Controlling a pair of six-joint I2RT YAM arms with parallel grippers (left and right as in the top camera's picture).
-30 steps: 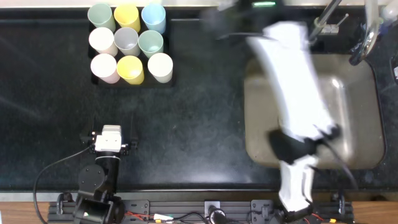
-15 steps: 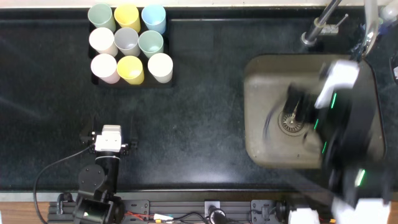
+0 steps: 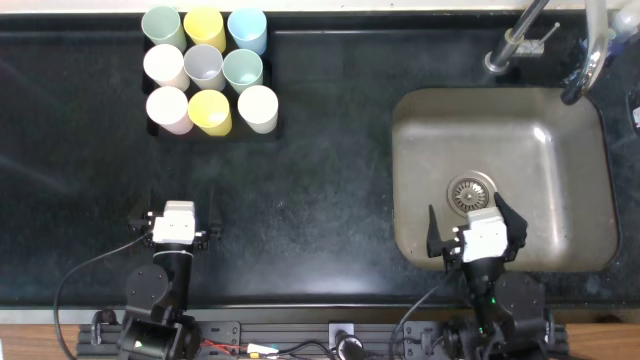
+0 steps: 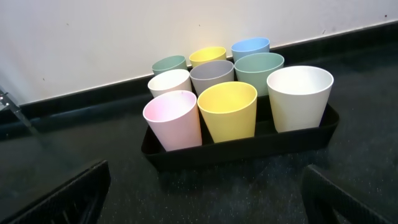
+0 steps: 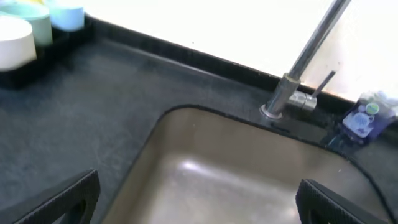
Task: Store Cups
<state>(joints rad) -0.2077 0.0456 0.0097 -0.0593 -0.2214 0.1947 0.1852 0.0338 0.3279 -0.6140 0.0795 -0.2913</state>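
Black-jawed and spread wide, the left gripper (image 3: 180, 205) holds nothing, low over the dark table (image 3: 330, 170). Off to its side the right gripper (image 3: 466, 212) is likewise released and empty, sitting over the near part of the steel sink (image 3: 560, 130). Well ahead of the left gripper, nine pastel cups (image 4: 227, 111) stand upright, packed together in a black tray (image 4: 311, 140) by the wall. The faucet (image 5: 292, 81) rises beyond the right gripper.

Pastel cups (image 4: 227, 112) (pink, yellow, white, green, grey, blue); black tray (image 4: 249, 149); speckled black counter (image 3: 330, 200); silver sink (image 3: 560, 130).
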